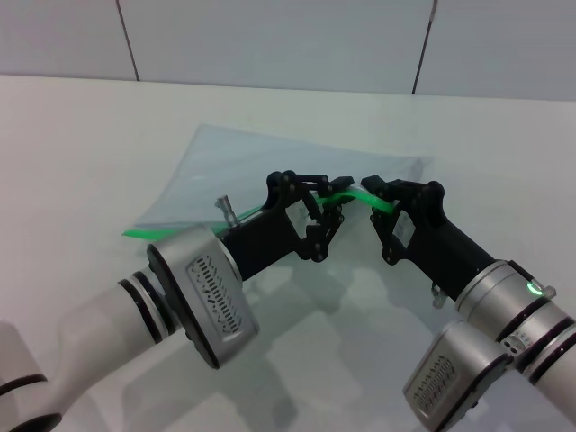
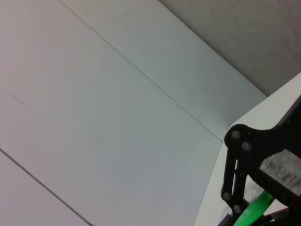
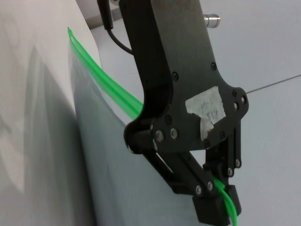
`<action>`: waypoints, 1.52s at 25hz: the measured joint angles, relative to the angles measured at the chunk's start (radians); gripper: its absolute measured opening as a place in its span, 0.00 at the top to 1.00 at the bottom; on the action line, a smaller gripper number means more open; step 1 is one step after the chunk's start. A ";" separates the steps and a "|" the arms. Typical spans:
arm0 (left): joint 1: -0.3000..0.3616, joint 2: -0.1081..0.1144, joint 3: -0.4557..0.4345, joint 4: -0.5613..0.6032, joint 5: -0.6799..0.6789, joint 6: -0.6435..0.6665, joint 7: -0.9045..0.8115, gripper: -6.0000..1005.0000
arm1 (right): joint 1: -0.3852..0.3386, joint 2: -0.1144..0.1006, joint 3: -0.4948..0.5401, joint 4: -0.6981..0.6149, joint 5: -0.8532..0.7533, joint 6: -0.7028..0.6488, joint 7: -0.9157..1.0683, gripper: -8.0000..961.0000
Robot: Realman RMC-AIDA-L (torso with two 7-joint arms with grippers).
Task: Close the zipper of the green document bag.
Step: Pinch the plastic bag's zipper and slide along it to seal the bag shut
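– Translucent blue-grey plastic, that's the green document bag (image 1: 270,166): a flat, smooth pouch on the white table (image 1: 81,144), spreading away behind both grippers.
– And the zipper (image 1: 355,195)?
– A thin bright green strip along the near edge, lifted into a shallow arch between the tools. The left gripper (image 1: 329,212) is pinched on it, fingers (image 3: 214,205) narrow around the strip. The right gripper (image 1: 380,203) clamps the same strip just beside it.
– Slider tab?
– Cannot tell; too small.
– Room to move?
– Left of the left gripper the zipper runs raised off the table to the bag's corner. Bare tabletop lies beyond either tool.
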 joint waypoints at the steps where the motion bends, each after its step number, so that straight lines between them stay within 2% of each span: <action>1: 0.001 0.000 -0.003 -0.002 0.000 0.000 0.000 0.91 | 0.000 0.000 0.000 0.000 0.000 0.000 0.000 0.94; 14: 0.002 0.002 -0.007 -0.006 -0.001 -0.004 0.000 0.91 | 0.000 -0.001 0.014 0.006 0.007 -0.003 0.020 0.94; 27: 0.007 0.003 -0.015 -0.006 -0.001 -0.010 -0.001 0.91 | -0.006 -0.004 0.034 0.099 0.022 -0.144 0.191 0.94; 38: 0.011 0.005 -0.030 -0.006 -0.003 -0.009 0.000 0.91 | -0.029 -0.007 0.148 0.165 0.022 -0.205 0.291 0.94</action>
